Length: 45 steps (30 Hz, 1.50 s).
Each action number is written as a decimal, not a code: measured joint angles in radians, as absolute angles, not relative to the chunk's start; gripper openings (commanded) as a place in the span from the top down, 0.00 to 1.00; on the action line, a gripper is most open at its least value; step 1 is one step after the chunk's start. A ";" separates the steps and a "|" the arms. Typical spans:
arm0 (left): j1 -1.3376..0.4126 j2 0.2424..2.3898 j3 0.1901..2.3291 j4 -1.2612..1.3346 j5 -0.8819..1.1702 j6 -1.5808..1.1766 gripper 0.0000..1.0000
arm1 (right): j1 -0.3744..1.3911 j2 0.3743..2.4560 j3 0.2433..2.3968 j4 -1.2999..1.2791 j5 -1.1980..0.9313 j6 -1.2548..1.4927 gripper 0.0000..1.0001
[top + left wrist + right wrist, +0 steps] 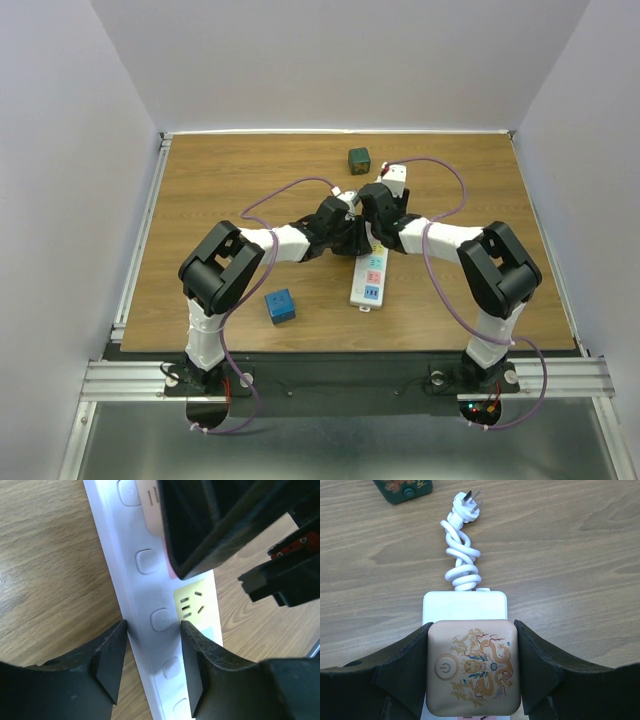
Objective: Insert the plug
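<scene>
We see the plug (474,674) as a squat, tan square block with rounded corners. Its smooth top carries a printed dragon and a round power symbol. The right gripper (471,645) is clamped on it, with a matte black finger (405,675) pressed against each flat side. The plug sits over the far part of the power strip (368,275), and the strip's white rounded end shows just beyond it. We cannot tell whether its pins are seated in a socket.

The power strip is a long, glossy white plastic bar lying near to far at the middle of the table (200,200). A row of soft-cornered square buttons runs along one edge. Beside it are coloured socket faces, among them a yellow panel (195,605) with small dark slots. The left gripper (152,650) is partly open over the strip nearer to us than the plug, its wedge-shaped fingers (110,660) bracketing the button row. One finger touches the strip's left edge and the other hides part of its right half.

From the strip's far end a white cord (460,555) lies twisted in tight loops on the wood and ends in flat metal prongs. A dark green cube (359,160) rests on the table farther off, apart from both arms. A blue cube (280,305) sits near and left of the strip. The tabletop is brown wood-grain laminate with a faint sheen.
</scene>
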<state>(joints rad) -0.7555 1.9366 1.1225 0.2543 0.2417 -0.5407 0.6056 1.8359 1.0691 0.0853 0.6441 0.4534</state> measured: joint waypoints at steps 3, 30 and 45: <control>-0.756 1.937 1.122 0.257 0.235 -0.541 0.45 | 0.609 1.853 1.086 0.085 0.647 0.446 1.00; -0.707 1.512 1.031 -0.008 -0.044 -0.515 0.09 | 0.610 1.897 1.240 -0.065 0.595 0.455 1.00; -0.707 1.139 0.800 -0.398 -0.305 -0.761 0.07 | 0.562 2.016 1.438 -0.125 0.512 0.426 0.47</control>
<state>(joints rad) -0.7067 1.1385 0.7998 -0.3985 -0.3046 -0.7609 0.5617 2.0155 1.4376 -0.1253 0.5117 0.4255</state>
